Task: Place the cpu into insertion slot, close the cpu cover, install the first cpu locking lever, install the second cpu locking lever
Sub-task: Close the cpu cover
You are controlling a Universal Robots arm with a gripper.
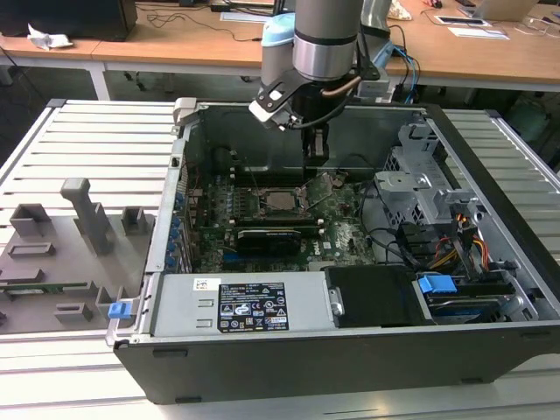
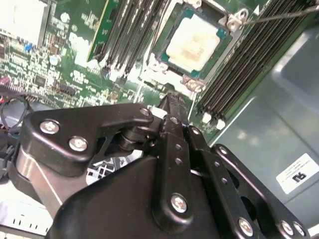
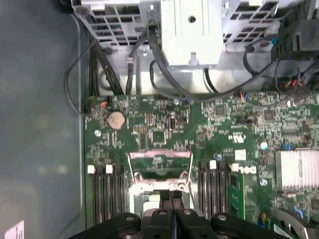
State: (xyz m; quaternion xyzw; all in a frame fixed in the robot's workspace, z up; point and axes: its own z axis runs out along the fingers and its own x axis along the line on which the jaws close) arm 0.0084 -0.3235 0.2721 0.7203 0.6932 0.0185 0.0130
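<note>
The cpu (image 2: 193,42), a pale square chip, lies seated in the insertion slot (image 2: 158,54) on the green motherboard; in the exterior view the cpu (image 1: 282,199) lies inside the open case. The cpu cover (image 3: 159,155), a silvery windowed frame, stands raised at the socket's edge. My gripper (image 3: 172,219) hangs just above that edge, fingers pressed together with nothing visible between them. From the exterior view the gripper (image 1: 315,149) sits above and slightly to that view's right of the socket. A thin locking lever (image 2: 279,15) sticks up free beside the socket.
Black memory slots (image 2: 249,64) flank the socket on both sides. A long black expansion card (image 1: 271,238) lies in front of it. The drive cage (image 1: 420,179), cable bundles (image 1: 455,245) and the case's back wall (image 1: 262,140) close in around the arm.
</note>
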